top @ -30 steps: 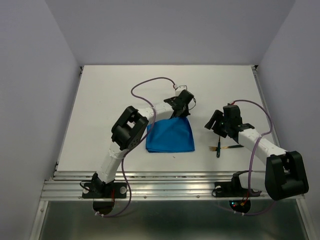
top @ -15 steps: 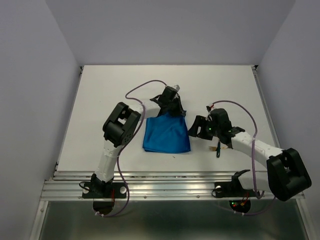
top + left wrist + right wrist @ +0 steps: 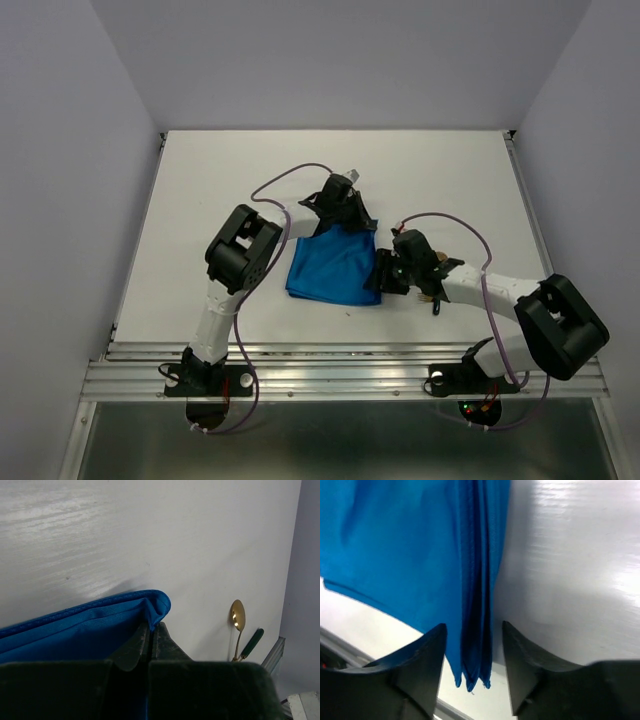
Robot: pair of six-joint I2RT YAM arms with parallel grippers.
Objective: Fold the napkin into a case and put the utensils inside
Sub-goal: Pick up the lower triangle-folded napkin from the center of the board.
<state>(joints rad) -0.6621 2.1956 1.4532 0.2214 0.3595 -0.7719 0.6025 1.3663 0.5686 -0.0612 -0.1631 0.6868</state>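
The blue napkin point(image 3: 333, 268) lies folded in layers on the white table. My left gripper point(image 3: 355, 221) is shut on its far right corner, and in the left wrist view that corner point(image 3: 156, 606) is pinched between the closed jaws point(image 3: 151, 626). My right gripper point(image 3: 382, 279) is at the napkin's near right edge. In the right wrist view it point(image 3: 472, 647) stands open, with a finger point(image 3: 427, 652) on each side of the layered hem point(image 3: 476, 605) and a gap on both sides. The utensils point(image 3: 437, 301) lie just right of the napkin, partly under the right arm. The gold spoon point(image 3: 237, 615) and a green handle point(image 3: 251, 643) show in the left wrist view.
The white table point(image 3: 220, 200) has raised side rails and an aluminium frame point(image 3: 330, 362) along the near edge. Grey walls close in the back and both sides. Purple cables loop over both arms point(image 3: 290, 178).
My right arm swung left from beside the utensils to the napkin's right edge, jaws now astride the hem. The left gripper kept hold of the corner, barely moving.
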